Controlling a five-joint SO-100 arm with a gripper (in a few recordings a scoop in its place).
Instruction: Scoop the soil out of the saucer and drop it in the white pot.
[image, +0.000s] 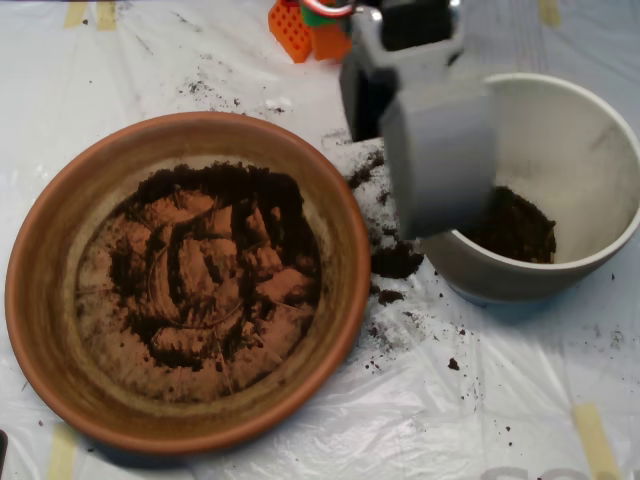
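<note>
Over white pot (560, 150): unlabelled grey hand (440, 160).

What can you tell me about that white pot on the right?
The white pot is round, deep and cream-coloured with a smooth rim, seemingly ceramic. It stands upright on the plastic-covered table, right of the saucer and apart from it. A small heap of dark soil lies inside. The grey scoop hangs over its left rim.

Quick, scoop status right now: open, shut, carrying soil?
Scoop: hangs over the left rim of the white pot; no soil visible in it from above. Soil lies in the pot.
</note>
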